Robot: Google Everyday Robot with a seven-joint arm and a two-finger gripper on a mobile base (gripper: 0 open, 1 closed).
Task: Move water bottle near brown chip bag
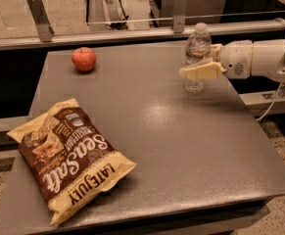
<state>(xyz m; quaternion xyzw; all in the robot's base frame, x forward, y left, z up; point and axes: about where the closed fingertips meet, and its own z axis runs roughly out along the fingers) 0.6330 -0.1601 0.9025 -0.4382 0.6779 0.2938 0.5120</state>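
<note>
The water bottle (198,48) is clear with a white cap and stands upright at the far right of the grey table (181,141). My gripper (201,65) comes in from the right on a white arm (259,58) and sits at the bottle's mid height, partly covering its lower half. The bottle's base rests on the table. The brown chip bag (71,158), with "Sea Salt" and "LATE JULY" lettering, lies flat at the near left corner, far from the bottle.
A red apple (83,59) sits at the far left of the table. A metal rail with posts (132,31) runs behind the far edge. A white cable (274,104) hangs off to the right.
</note>
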